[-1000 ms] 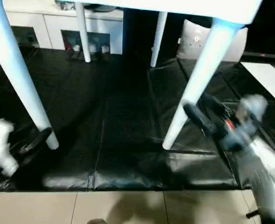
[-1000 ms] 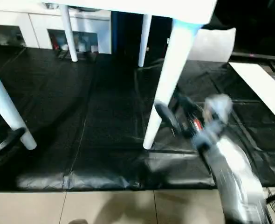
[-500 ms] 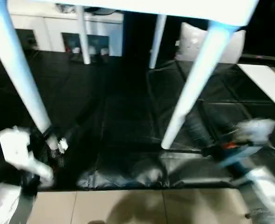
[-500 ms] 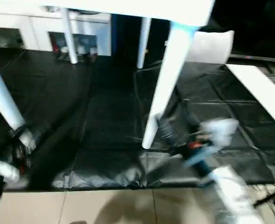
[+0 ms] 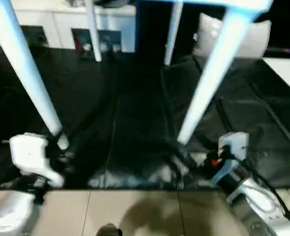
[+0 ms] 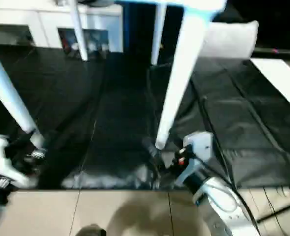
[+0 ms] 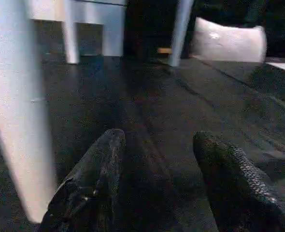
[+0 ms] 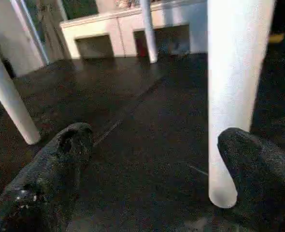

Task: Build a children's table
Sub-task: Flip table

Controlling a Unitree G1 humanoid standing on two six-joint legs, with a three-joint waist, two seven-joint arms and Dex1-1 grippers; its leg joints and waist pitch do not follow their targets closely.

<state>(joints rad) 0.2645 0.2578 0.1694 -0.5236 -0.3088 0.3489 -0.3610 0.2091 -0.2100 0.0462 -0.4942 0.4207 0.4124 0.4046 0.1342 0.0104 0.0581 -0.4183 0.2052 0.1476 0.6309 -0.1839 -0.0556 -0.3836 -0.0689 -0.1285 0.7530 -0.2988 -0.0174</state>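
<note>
Since the children's table (image 5: 218, 4) stands upright on the black floor mat (image 5: 135, 98), all four legs planted, I keep both spread hands, left hand (image 7: 157, 159) and right hand (image 8: 152, 159), low and clear of the near legs (image 5: 204, 78).

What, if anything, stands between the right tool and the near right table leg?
Nothing visible. The right tool is open, its fingers apart, with bare black mat between it and the near right leg, which stands just ahead.
</note>
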